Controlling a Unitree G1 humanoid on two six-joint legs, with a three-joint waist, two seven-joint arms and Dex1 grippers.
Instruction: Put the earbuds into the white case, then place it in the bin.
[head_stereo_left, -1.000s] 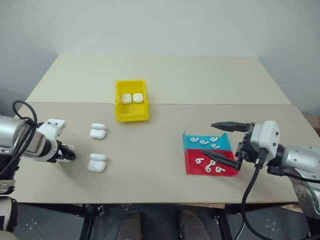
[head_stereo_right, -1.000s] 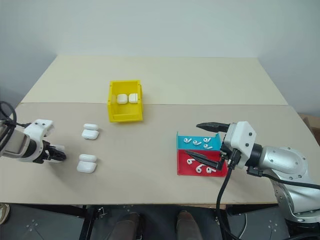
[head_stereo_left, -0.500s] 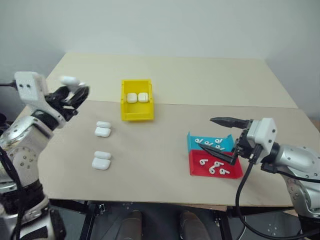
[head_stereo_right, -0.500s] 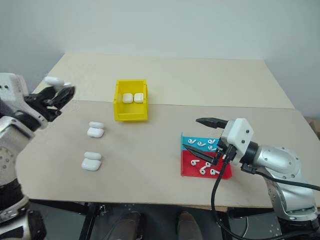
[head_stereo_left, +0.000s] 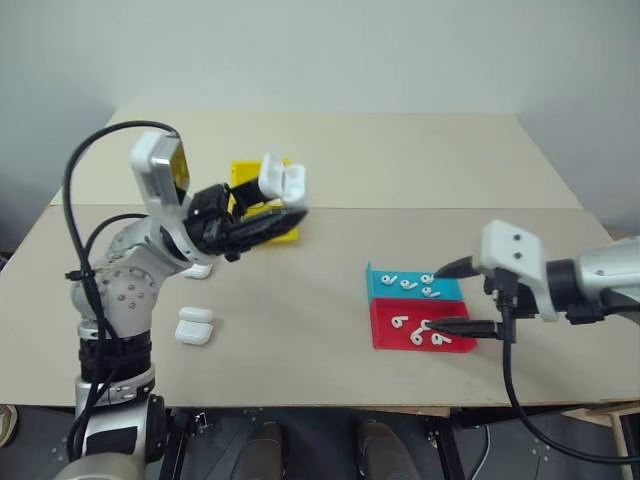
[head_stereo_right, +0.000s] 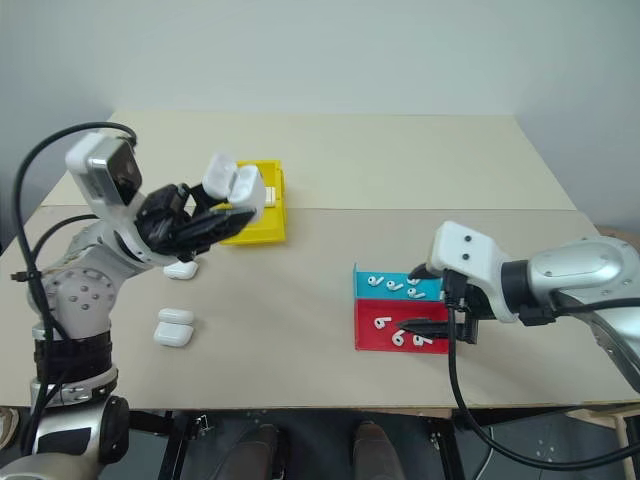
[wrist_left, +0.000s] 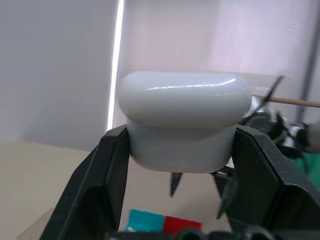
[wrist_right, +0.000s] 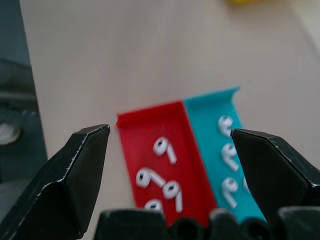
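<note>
Your left gripper (head_stereo_right: 225, 205) is clamped on the white case (head_stereo_right: 232, 187) and holds it in the air, in front of the near end of the yellow bin (head_stereo_right: 262, 206) as the head camera sees it. The case's lid is flipped up. In the left wrist view the case (wrist_left: 184, 120) sits squeezed between the two black fingers (wrist_left: 102, 175).

Your right gripper (head_stereo_left: 455, 297) has its jaws spread wide with nothing between them. It hangs at the right side of the trays, well to the right of the bin and nearer you. The earbuds (head_stereo_left: 425, 333) lie loose in the red tray (head_stereo_left: 389, 329) and in the blue tray (head_stereo_left: 378, 287) touching it on the bin-ward side.

On the table (head_stereo_left: 330, 300), two more cases sit left of the bin and nearer you: one (head_stereo_left: 195, 326) in plain view, the other (head_stereo_right: 181, 269) partly hidden under your left arm.
</note>
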